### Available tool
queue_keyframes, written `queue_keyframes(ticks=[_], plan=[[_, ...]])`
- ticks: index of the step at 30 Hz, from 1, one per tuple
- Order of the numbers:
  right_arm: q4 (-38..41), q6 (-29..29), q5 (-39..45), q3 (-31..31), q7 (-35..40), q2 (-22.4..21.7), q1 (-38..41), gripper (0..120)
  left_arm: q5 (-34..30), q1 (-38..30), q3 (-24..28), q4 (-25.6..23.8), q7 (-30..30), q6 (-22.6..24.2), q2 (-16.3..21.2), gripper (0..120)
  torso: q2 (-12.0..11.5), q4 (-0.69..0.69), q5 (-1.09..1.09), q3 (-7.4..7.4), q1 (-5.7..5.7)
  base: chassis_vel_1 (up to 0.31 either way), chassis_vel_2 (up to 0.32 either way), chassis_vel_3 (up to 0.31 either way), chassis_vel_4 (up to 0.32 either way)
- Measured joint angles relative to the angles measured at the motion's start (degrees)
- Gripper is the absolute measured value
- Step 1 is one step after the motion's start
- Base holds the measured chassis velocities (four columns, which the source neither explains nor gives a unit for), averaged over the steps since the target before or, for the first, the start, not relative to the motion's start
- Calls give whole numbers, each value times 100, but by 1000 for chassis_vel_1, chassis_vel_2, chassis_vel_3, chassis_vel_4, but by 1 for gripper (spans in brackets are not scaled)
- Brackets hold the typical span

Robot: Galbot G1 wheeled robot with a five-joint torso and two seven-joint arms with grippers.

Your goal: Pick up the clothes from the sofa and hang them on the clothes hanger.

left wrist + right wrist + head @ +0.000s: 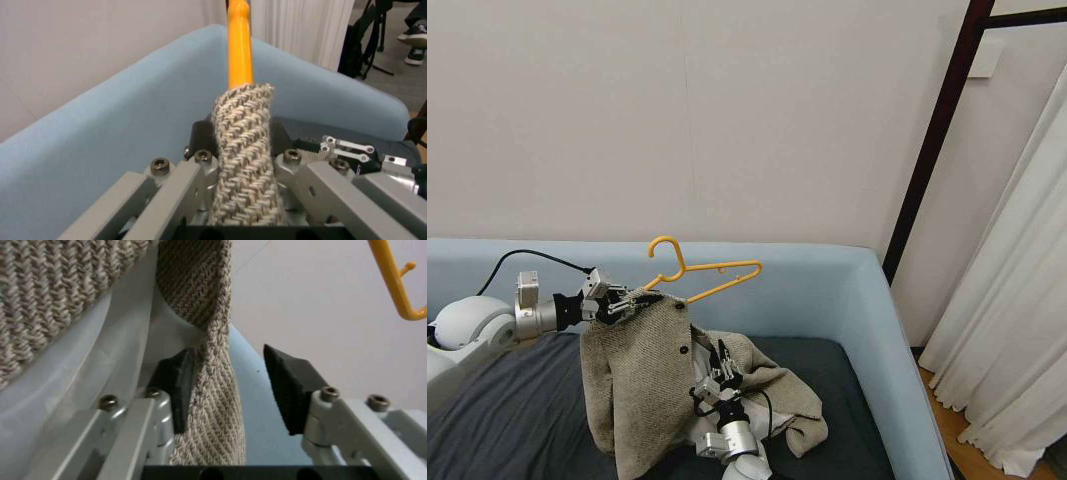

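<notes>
Right gripper [717,384] parted at the sweater's open front, hanger [714,272] half dressed.
Up over the sofa [852,300] the beige sweater was held, one edge pinched together with the orange hanger by the left gripper [632,298], clamped tight on both. A hanging fold was seen between the right gripper's spread pads [177,385], one pad touching. Threading looked under way; next, that fold would need to be nipped and drawn over the hanger's bare arm.
</notes>
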Motion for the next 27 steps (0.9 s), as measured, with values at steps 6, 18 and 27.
queue_keyframes(ticks=[6, 18, 27], plan=[[-167, -23, -13, 27, -48, 92, 58, 68, -9, 48, -33, -27, -9, 0, 34, 9, 0, 0, 0, 0, 0, 0, 0, 0, 0], [-140, 142, -74, 217, -274, 52, 74, 38, -34, 48, -47, -19, -34, -24, 52, 9, 0, 0, 0, 0, 0, 0, 0, 0, 0], [448, 517, 938, 500, -1004, -328, 66, 3, -29, 48, -41, 9, -39, -101, 25, 9, 0, -1, 0, 0, 0, 0, 0, 0, 0]])
